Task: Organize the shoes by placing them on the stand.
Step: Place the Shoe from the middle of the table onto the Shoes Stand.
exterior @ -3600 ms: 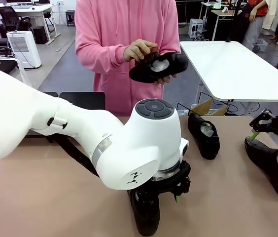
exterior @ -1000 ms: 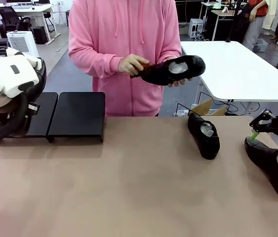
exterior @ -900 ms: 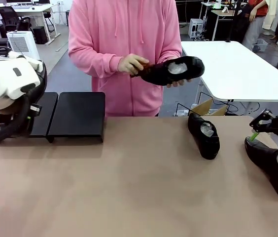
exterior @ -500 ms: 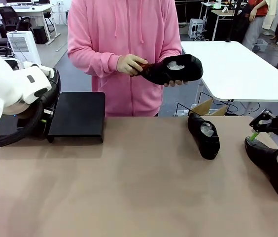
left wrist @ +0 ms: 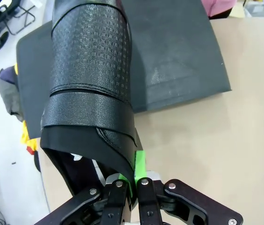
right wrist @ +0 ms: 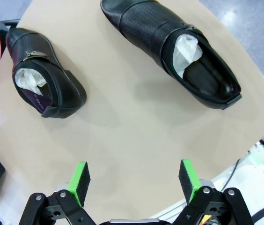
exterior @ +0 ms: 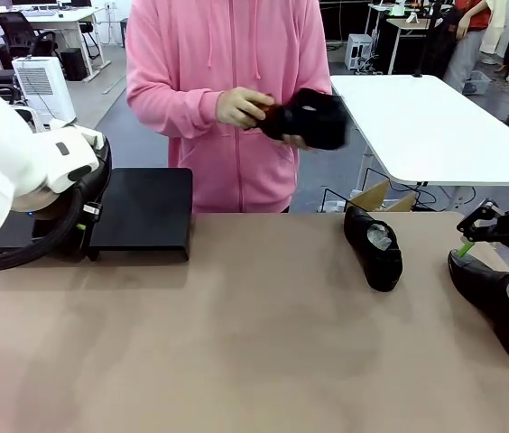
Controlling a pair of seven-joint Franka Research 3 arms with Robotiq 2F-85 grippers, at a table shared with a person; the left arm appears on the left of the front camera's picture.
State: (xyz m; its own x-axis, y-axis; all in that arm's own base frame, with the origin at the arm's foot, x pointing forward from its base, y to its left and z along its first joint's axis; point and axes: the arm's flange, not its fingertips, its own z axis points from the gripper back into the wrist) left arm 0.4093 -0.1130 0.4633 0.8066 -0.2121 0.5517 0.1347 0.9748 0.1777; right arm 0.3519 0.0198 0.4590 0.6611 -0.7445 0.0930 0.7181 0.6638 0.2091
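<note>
Held shoe: a glossy black leather dress shoe [left wrist: 91, 70] with a grid-stamped toe. I have it pinched by the thin rim of its heel opening. Seen from my left wrist, its toe reaches across the near edge of the stand. I cannot tell whether it touches.
Stand: a low flat black rectangular platform [left wrist: 174, 51] at the far left of the tan table [exterior: 236, 343].
Left claw [left wrist: 134, 177]: clamped on that rim, green pads almost meeting.
Shoes on the table: a second black shoe [exterior: 374, 245] lies right of centre with white paper stuffed inside. A third black shoe [exterior: 498, 307] lies near the right edge, apart from it.
Right claw [right wrist: 134, 180]: spread wide and holding nothing, hanging above the table near the third shoe.
Person: one hand holds a fourth black shoe [exterior: 309, 117], blurred, at chest height, the other a brown brush against it.
</note>
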